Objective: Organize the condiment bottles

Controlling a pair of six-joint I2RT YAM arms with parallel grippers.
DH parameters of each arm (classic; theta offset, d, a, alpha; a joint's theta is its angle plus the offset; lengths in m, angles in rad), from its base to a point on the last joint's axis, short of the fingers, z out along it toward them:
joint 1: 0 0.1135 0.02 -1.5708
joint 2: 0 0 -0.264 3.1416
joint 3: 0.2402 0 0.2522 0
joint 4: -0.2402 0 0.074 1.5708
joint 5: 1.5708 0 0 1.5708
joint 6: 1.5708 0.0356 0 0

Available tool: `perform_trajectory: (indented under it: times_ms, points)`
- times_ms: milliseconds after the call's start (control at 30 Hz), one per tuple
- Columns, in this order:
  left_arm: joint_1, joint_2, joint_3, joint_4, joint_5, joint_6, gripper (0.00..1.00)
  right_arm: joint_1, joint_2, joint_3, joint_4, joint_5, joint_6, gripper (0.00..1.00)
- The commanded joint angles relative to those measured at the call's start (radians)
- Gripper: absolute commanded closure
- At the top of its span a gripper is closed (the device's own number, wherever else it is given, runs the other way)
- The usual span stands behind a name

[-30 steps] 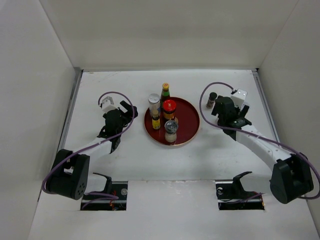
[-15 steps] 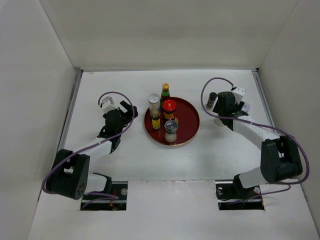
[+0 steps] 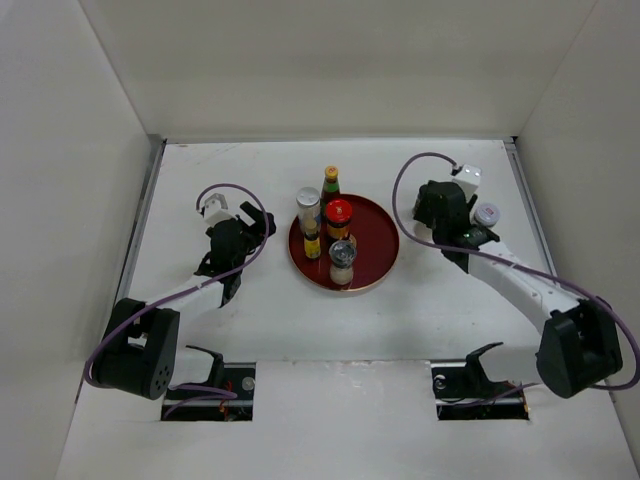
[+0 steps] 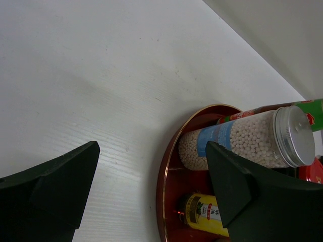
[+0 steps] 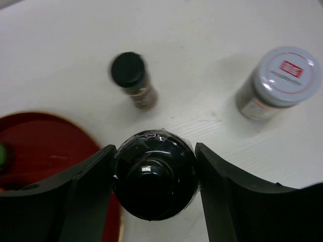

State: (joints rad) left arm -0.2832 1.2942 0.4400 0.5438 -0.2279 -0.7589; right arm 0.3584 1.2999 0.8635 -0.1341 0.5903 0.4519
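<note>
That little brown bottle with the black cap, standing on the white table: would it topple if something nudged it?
Probably: the small black-capped brown bottle looks narrow for its height, so a push near its top would likely tip it. Once down, its round body might roll. The grey-capped jar stands apart, so nothing would catch it.

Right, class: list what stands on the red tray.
Five show: a green bottle, a silver-capped jar, a red-capped jar, a yellow-labelled bottle and a shiny-topped shaker. They crowd the tray's left side; the green bottle's base is hidden.
</note>
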Motion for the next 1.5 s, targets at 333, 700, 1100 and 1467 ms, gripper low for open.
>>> perform_trajectory:
  times_ms: [333,700,1100,1467]
  points:
    - [0.003,-0.007,-0.014,0.061,0.010,-0.008,0.14,0.193,0.312,0.374,0.191,-0.145,0.004,0.45]
    - [-0.001,0.001,-0.011,0.064,0.012,-0.008,0.15,0.192,0.516,0.485,0.200,-0.213,0.014,0.39]
    - [0.002,0.001,-0.011,0.064,0.012,-0.008,0.15,0.115,0.346,0.396,0.143,-0.141,0.018,0.09]
    - [0.002,0.005,-0.009,0.064,0.012,-0.008,0.15,-0.094,0.403,0.350,0.102,-0.148,-0.033,0.03]
